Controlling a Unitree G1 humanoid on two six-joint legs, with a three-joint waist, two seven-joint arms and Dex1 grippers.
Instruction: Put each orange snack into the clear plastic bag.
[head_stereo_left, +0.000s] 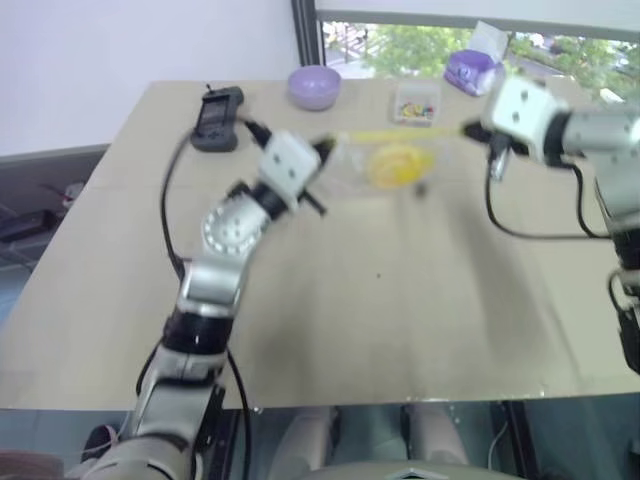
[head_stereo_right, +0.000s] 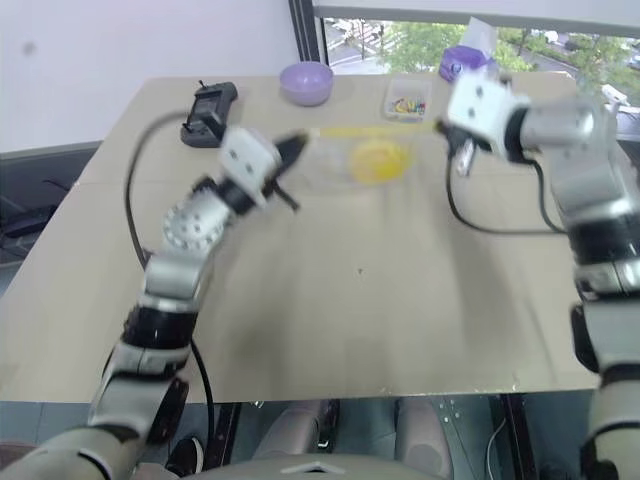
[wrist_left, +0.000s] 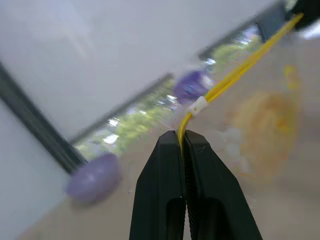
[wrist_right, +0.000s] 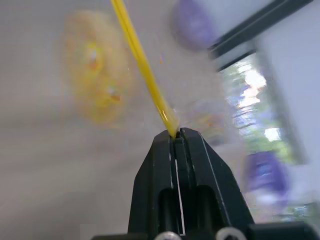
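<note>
Left wrist view: left hand (wrist_left: 183, 141) pinching clear plastic bag (head_stereo_left: 385, 160) strip, white slider visible. Head views: right hand (head_stereo_right: 446, 128) pinching other end; orange snack (head_stereo_right: 375, 160) inside, above worktop (head_stereo_left: 400, 300).

The near table (head_stereo_left: 380, 320) lies open, while a purple bowl (head_stereo_left: 314, 86), black device (head_stereo_left: 217, 118) and small clear box (head_stereo_left: 415, 104) crowd its far edge.

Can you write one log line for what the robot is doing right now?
left gripper: shut on clear plastic bag | right gripper: shut on bag's other end | orange snack: inside bag
</note>
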